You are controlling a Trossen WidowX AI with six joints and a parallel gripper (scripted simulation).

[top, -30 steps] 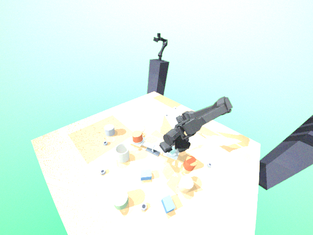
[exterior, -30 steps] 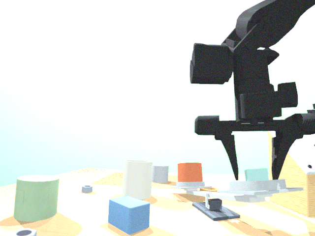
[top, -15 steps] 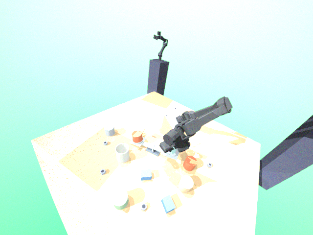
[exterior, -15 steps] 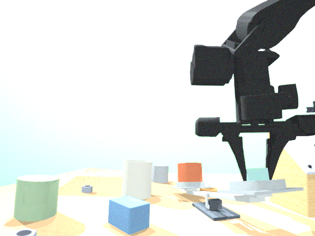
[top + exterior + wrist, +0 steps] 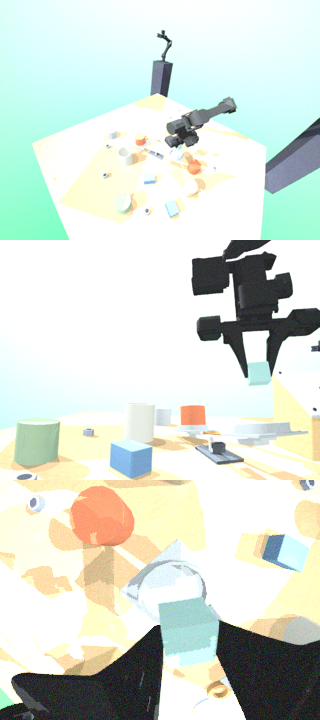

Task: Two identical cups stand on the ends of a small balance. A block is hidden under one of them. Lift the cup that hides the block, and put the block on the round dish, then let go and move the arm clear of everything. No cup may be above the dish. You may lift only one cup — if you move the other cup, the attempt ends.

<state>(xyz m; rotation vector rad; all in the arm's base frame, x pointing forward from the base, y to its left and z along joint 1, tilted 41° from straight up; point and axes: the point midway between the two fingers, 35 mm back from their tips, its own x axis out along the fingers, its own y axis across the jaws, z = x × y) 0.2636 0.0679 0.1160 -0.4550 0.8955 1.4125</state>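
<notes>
My gripper (image 5: 258,375) (image 5: 184,628) (image 5: 179,147) is shut on a pale teal block (image 5: 258,373) (image 5: 188,626) and holds it in the air above the empty pan (image 5: 177,155) (image 5: 261,428) (image 5: 150,583) of the small balance (image 5: 156,154) (image 5: 219,455). An orange cup (image 5: 140,139) (image 5: 192,415) stands on the balance's other pan. A second orange cup (image 5: 193,166) (image 5: 102,515) rests on the table to the right of the balance. A white round piece (image 5: 190,186), which may be the dish, sits in front of that cup.
A cream cup (image 5: 124,156) (image 5: 139,422), a green cylinder (image 5: 122,203) (image 5: 36,440) and a small grey cylinder (image 5: 112,134) stand to the left. Blue blocks (image 5: 149,178) (image 5: 171,208) (image 5: 130,458) and small nuts (image 5: 105,175) (image 5: 147,211) lie about the front.
</notes>
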